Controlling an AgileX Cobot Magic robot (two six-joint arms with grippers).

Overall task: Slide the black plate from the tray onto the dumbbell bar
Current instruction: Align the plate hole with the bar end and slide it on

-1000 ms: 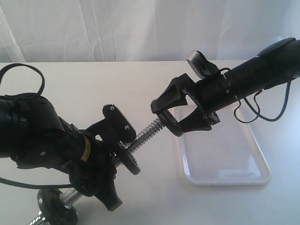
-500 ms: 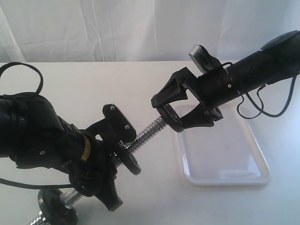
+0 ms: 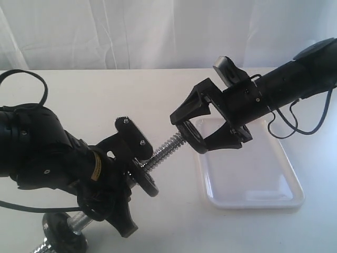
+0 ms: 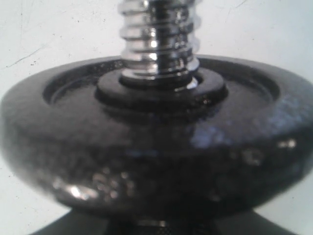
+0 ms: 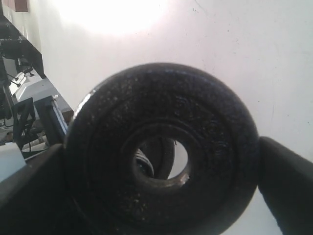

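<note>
From the outside camera, the right gripper (image 3: 187, 132) had its fingers clamped on the rim of the black plate (image 3: 194, 138), held up in the air. The tray (image 3: 253, 203) lay below, behind the fingertips. The plate sat right at the threaded tip of the dumbbell bar (image 3: 166, 149); couldn't tell if the tip was in the hole. The left gripper (image 3: 129, 179) was closed around the bar, with a disc (image 3: 146, 180) just past its fingers.

Left wrist cam: only that disc (image 4: 146, 147) on the bar (image 4: 159, 39).

Right wrist cam: the plate (image 5: 205, 122) was pinched between both fingers (image 5: 288, 181), with thread showing through its hole.
</note>
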